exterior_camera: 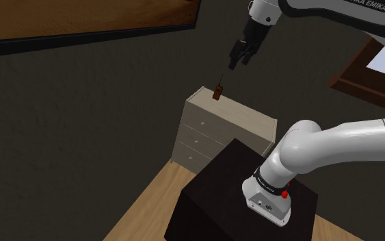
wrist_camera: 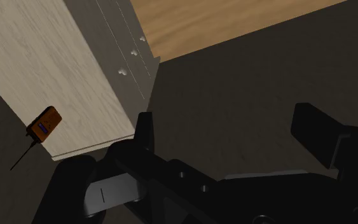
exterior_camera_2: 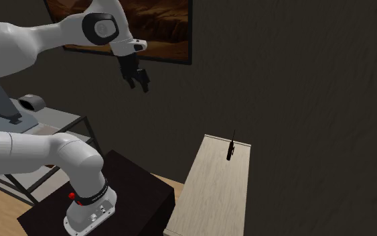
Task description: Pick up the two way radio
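Spread wide and empty, the claw [exterior_camera: 241,55] hangs upper centre in the shoulder view; the two way radio [exterior_camera: 217,92] sits below-left on the dresser's [exterior_camera: 233,115] far corner, apparently upright.

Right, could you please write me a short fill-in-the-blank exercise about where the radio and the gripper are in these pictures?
1. The small orange-brown two-way radio with a thin black antenna sits on ____ of the pale wooden chest of drawers.
2. The all-black two-finger gripper is ____ and holds nothing.
3. The gripper hangs in the air ____ than the radio, apart from it.
Missing words: top; open; higher.
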